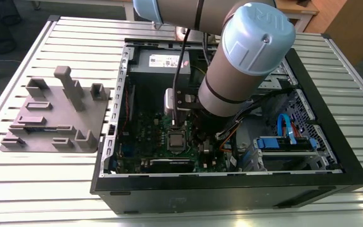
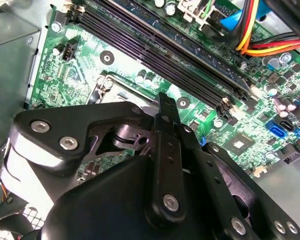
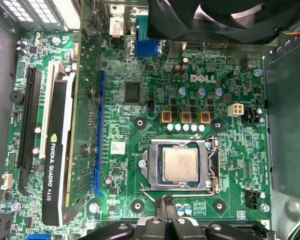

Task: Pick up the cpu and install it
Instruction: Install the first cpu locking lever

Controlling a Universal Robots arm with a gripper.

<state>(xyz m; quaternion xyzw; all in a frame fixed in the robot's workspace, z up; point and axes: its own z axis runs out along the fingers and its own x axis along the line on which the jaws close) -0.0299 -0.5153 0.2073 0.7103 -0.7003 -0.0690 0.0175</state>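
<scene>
The cpu (image 3: 180,162), a small silver square chip, lies flat in its socket on the green motherboard (image 3: 140,105), with the socket's metal frame (image 3: 212,165) around it. In the exterior view the cpu (image 1: 176,141) shows as a grey square inside the open computer case (image 1: 232,189). My gripper (image 3: 166,204) hangs just beside the socket's edge, apart from the chip, its fingers shut with nothing between them. In the second wrist view the gripper (image 2: 166,107) has its black body over part of the socket.
A graphics card (image 3: 57,150) stands in a slot beside the socket. Long black memory slots (image 2: 165,55) run along the board. A power supply (image 1: 162,60), a drive cage with blue cables (image 1: 285,142) and a grey fixture (image 1: 55,118) on the slatted table surround the work area.
</scene>
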